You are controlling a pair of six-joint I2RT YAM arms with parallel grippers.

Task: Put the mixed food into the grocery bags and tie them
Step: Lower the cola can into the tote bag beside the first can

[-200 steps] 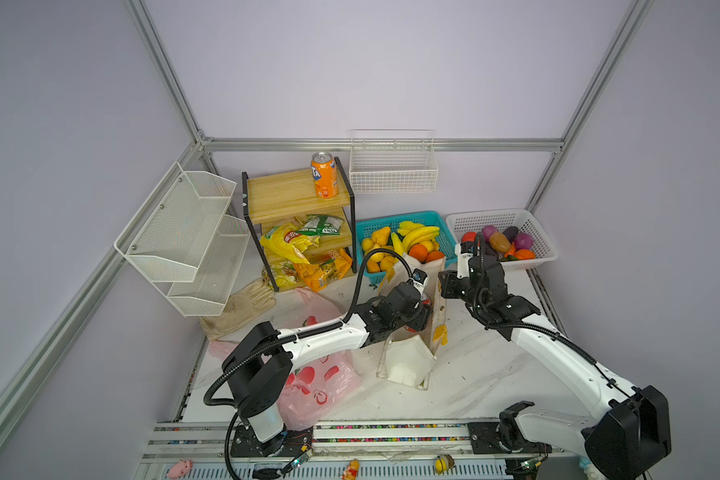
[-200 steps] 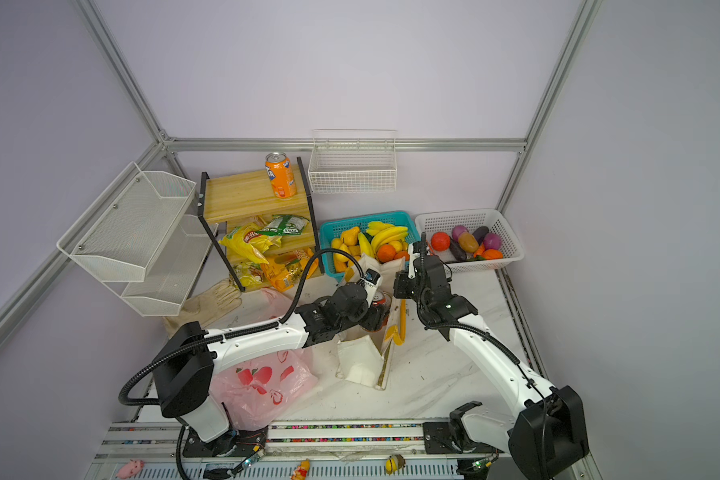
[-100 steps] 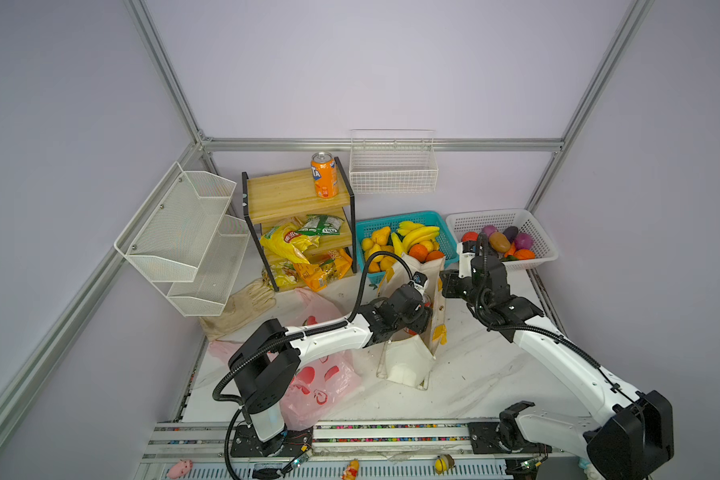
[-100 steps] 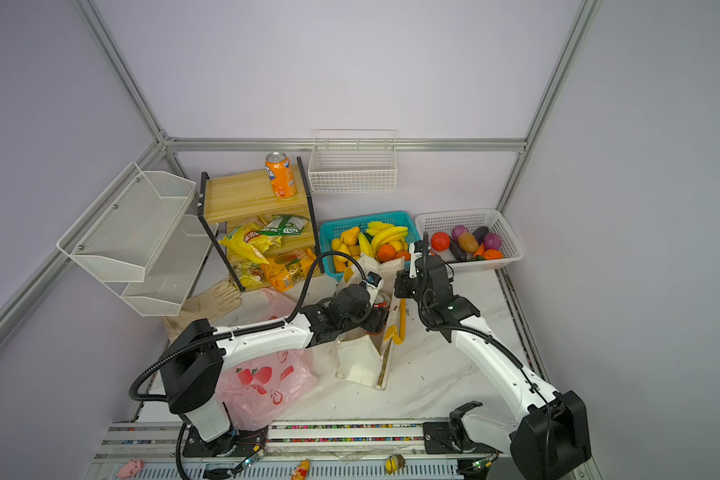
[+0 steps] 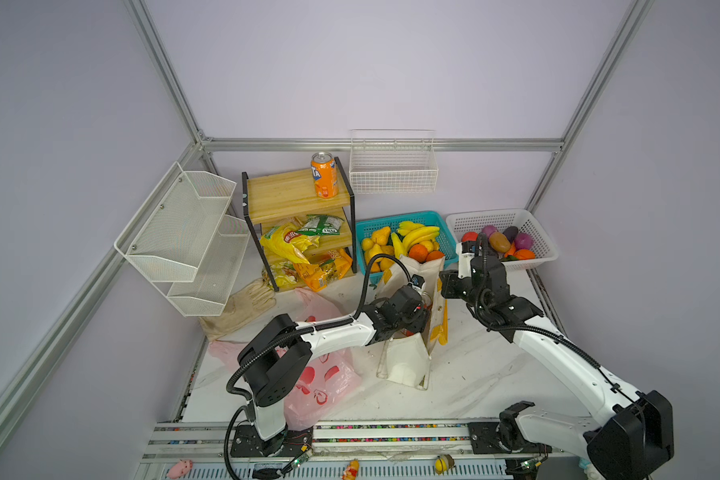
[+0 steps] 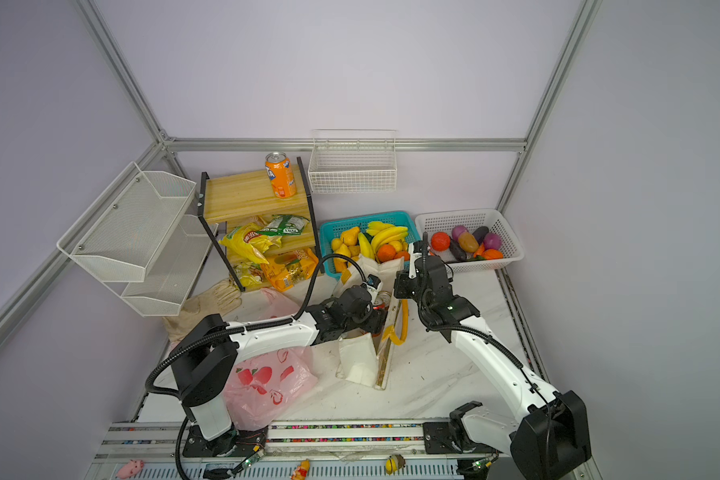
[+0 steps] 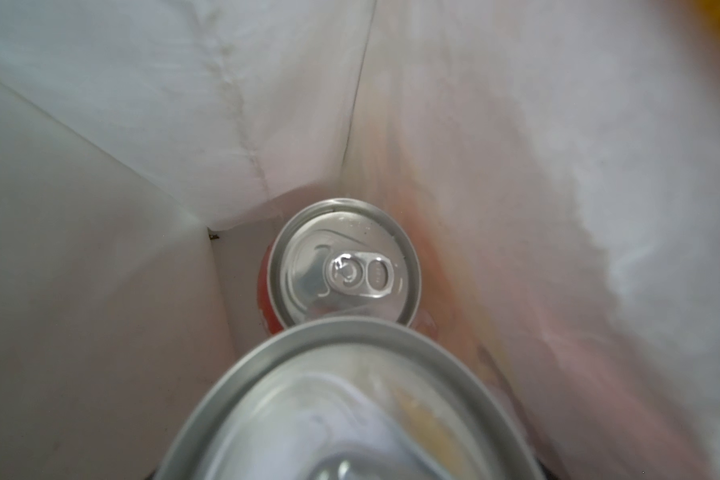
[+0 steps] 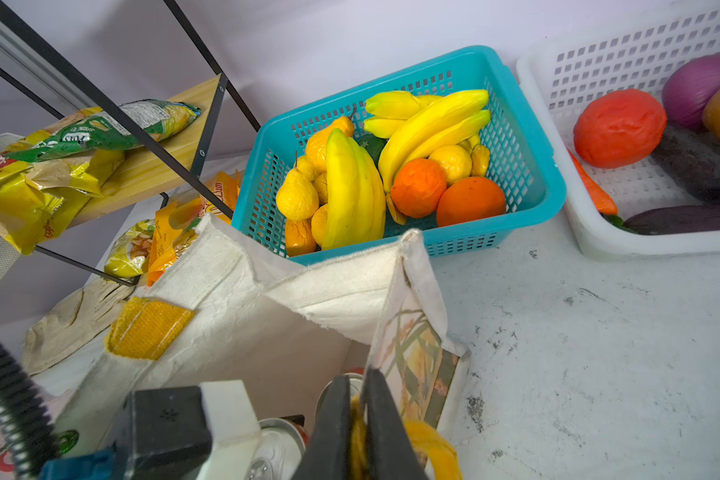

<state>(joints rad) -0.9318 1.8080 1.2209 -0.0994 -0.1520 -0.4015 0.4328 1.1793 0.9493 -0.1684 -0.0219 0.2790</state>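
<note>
One tote [image 5: 406, 365]: white canvas, standing open on the table [image 5: 487, 374], just in front of the teal basket [image 8: 528, 166]. Contents: two red cans. The second can [image 7: 346, 270] stands upright on the tote floor, tucked into a corner with its lid up. The cola can [image 7: 350, 415] hangs above it, and its lid fills the near edge of the left wrist view.

One left gripper [image 5: 415, 320]: lowered into the tote mouth. Its fingers are hidden, but it appears to be clamped round the cola can.

One right gripper [image 8: 358, 378]: at the tote rim on the right arm's side, fingers pinched together on the yellow handle [image 8: 433, 451].

One pink bag [image 6: 267, 382]: thin plastic with apple prints, slumped on the table under the left arm, beside the tote. I cannot make out its contents.

The teal basket, at the back of the table, holds bananas, pears, lemons and oranges.

One white basket [image 8: 624, 54]: just beside the teal one. It holds a red tomato, a purple onion, a potato, aubergines and a carrot.

One rack [image 5: 292, 195]: wooden shelves. An orange soda can [image 5: 324, 174] stands upright on top, with snack packets [image 5: 285, 243] on the shelves below.
</note>
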